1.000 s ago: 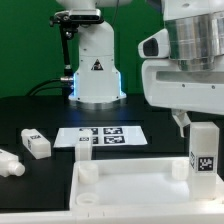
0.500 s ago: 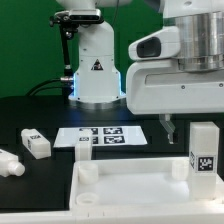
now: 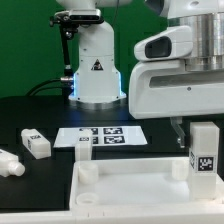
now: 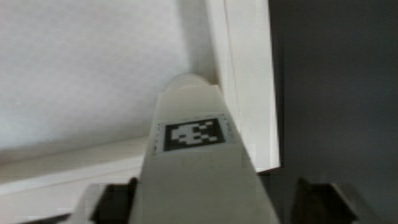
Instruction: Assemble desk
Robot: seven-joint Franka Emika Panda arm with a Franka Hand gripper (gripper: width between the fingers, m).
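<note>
**Worktop.** The black worktop [image 3: 30, 112] carries all parts.

**Arm.** The arm [image 3: 180, 70] fills the upper part of the exterior view's right, with its wrist housing hanging above the desk. A white robot base [image 3: 97, 68] with a triangle logo stands at the back of the worktop.

**Desk.** The tabletop panel [image 3: 135, 166], white and rimmed, lies flat at the near edge of the worktop. A round socket shows at its far corner on the exterior view's left.

**Marker board.** The marker board [image 3: 108, 135] lies flat between the robot base and the tabletop panel.

**Legs.**
- The upright leg [image 3: 203, 148] stands on the panel's near corner on the exterior view's right. Its tag [image 4: 192, 135] faces outward.
- A loose leg [image 3: 35, 144] lies on the worktop to the exterior view's left of the marker board.
- A second loose leg [image 3: 8, 163] lies nearer, cut off by the frame edge.

**Jaws.** The jaws are spread and straddle the upright leg, with one of the dark fingers [image 4: 118, 203] on each side. In the wrist view a dark gap separates the leg from one finger. The picture is blurred, so contact on the other side cannot be confirmed. The leg is not seen pinched.
</note>
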